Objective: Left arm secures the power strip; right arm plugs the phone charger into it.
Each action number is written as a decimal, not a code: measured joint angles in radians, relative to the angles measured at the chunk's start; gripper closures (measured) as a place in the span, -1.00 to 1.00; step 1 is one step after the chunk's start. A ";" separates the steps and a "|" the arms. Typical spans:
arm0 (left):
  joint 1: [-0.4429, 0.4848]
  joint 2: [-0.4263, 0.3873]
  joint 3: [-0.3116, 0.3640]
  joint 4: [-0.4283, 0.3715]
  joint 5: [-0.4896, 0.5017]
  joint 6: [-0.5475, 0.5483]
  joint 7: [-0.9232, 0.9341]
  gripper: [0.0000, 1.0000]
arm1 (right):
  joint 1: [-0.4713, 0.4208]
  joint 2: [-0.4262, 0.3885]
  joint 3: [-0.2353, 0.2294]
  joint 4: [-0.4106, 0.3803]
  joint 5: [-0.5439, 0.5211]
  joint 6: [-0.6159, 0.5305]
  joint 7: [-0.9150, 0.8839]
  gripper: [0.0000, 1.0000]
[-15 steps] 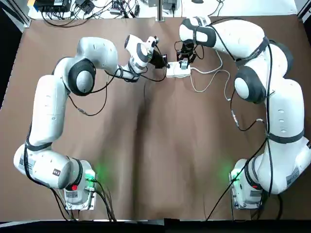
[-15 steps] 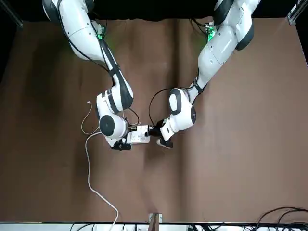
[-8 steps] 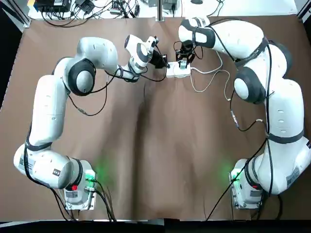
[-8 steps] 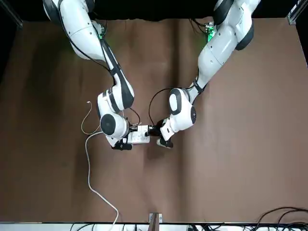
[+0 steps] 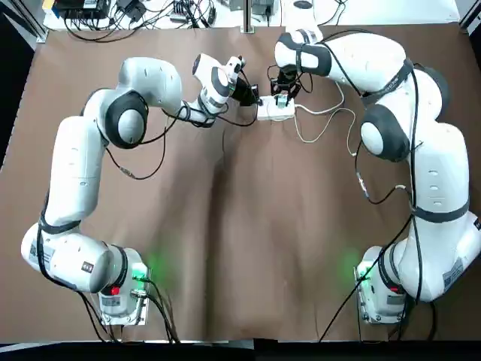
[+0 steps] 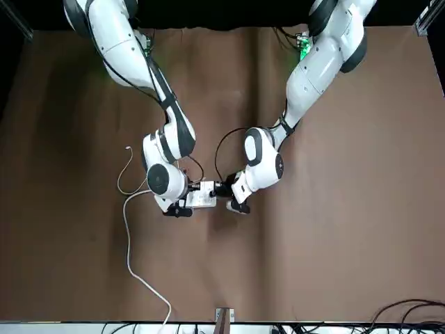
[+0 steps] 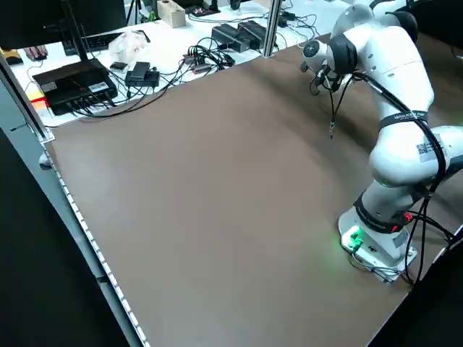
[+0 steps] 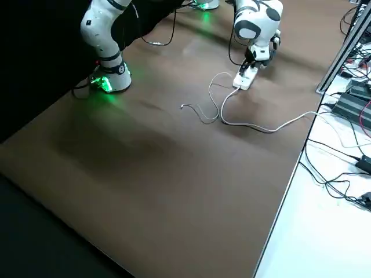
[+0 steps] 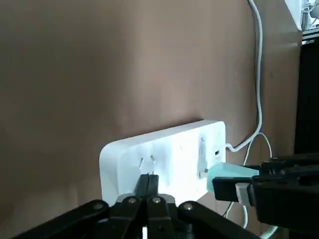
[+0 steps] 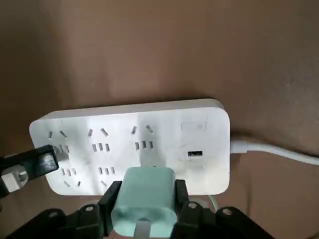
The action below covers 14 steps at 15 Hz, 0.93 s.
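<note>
The white power strip [image 5: 273,112] lies on the brown table at the far middle. My left gripper [image 5: 254,96] is shut, its joined fingertips [image 9: 148,180] pressing down on the socket face at one end of the strip [image 9: 164,152]. From the other side my right gripper [image 10: 145,200] is shut on the teal phone charger [image 10: 144,191], which it holds over the strip's [image 10: 129,142] sockets near the USB end. Whether the prongs are in a socket is hidden. The charger [image 9: 230,177] also shows in the left wrist view.
The strip's thick white cord [image 6: 129,240] runs off toward the table's far edge. The charger's thin curly cable [image 8: 203,110] loops on the table beside it. Loose cables and boxes [image 5: 128,10] and a metal post [image 5: 246,16] stand beyond that edge.
The right arm's wrist has shifted very slightly over the strip. The left gripper and the strip have stayed where they were.
</note>
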<state>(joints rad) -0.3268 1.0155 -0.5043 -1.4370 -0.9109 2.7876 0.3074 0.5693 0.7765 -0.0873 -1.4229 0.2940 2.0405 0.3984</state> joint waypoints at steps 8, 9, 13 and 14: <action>-0.002 0.000 0.000 0.000 0.000 0.000 0.000 0.98 | 0.006 0.009 0.001 0.000 -0.001 0.010 0.007 0.03; -0.003 0.000 0.000 0.000 0.000 0.000 0.000 0.98 | 0.006 0.009 0.001 0.000 -0.001 0.010 0.007 0.03; -0.003 0.000 0.000 0.000 0.000 0.000 0.000 0.98 | 0.007 0.010 0.001 0.000 -0.002 0.013 0.007 0.03; -0.003 0.000 0.000 0.000 0.000 0.001 0.000 0.98 | 0.007 0.012 0.001 0.000 -0.002 0.015 0.007 0.03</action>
<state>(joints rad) -0.3301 1.0157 -0.5043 -1.4369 -0.9109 2.7882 0.3074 0.5763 0.7887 -0.0862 -1.4227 0.2916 2.0559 0.4057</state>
